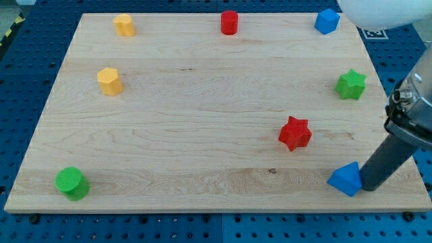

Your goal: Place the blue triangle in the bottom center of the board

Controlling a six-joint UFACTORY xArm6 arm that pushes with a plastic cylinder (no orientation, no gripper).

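Observation:
The blue triangle (pixel 345 179) lies near the board's bottom right corner. My tip (pixel 368 188) stands right against the triangle's right side, touching or nearly touching it. The dark rod rises from there toward the view's right edge. The wooden board (pixel 202 135) fills most of the view.
A red star (pixel 295 133) lies up and left of the triangle. A green star (pixel 351 84) is at the right edge, a blue block (pixel 327 21) top right, a red cylinder (pixel 229 22) top centre, two yellow blocks (pixel 124 25) (pixel 109 81) top left, a green cylinder (pixel 71 183) bottom left.

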